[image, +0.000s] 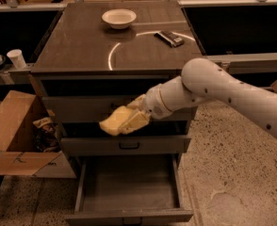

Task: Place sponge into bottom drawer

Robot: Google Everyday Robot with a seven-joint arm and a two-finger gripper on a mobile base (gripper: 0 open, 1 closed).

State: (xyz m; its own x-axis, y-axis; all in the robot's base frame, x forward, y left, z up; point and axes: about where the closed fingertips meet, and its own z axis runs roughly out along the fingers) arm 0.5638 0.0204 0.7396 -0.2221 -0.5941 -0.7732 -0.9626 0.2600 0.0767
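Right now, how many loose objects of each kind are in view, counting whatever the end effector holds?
1 sponge, gripped by the end effector in front of the cabinet
1 white bowl, on the cabinet
1 dark flat object, on the cabinet
1 paper cup, left of the cabinet
1 cardboard box, on the floor
1 packet, in the cardboard box
1 black round object, beside the paper cup
Total: at least 7
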